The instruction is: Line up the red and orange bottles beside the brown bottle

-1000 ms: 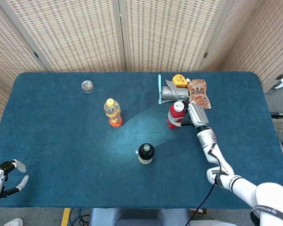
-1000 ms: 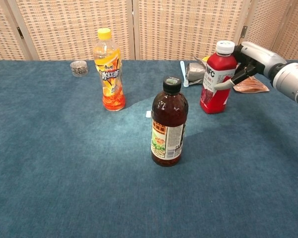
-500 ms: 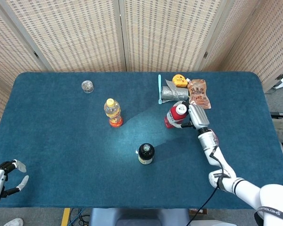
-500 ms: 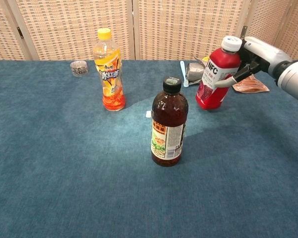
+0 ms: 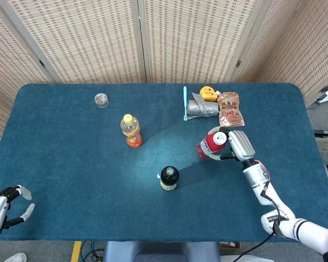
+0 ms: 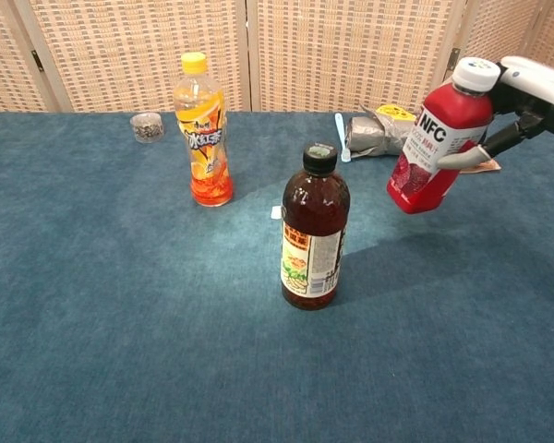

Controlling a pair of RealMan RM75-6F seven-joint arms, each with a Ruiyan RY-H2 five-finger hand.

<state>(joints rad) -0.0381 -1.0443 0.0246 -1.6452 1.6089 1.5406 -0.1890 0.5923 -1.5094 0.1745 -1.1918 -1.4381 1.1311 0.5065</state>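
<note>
The red bottle (image 5: 211,145) (image 6: 437,141) with a white cap is lifted off the table and tilted, held by my right hand (image 5: 235,143) (image 6: 528,101) around its upper part. It hangs to the right of the brown bottle (image 5: 169,178) (image 6: 314,231), which stands upright near the table's middle. Farther back and to the left, the orange bottle (image 5: 130,131) (image 6: 201,132) with a yellow cap stands upright. My left hand (image 5: 5,203) hovers above the table's near left corner, fingers apart and holding nothing.
At the back right lie a grey wrapped packet (image 5: 202,108) (image 6: 377,135), a light blue stick (image 5: 185,102), a yellow object (image 5: 209,93) and a brown snack pouch (image 5: 229,108). A small glass jar (image 5: 101,100) (image 6: 148,126) stands at the back left.
My right hand has lifted the red bottle off the table, tilted it and carried it toward the near right, away from the packets.
</note>
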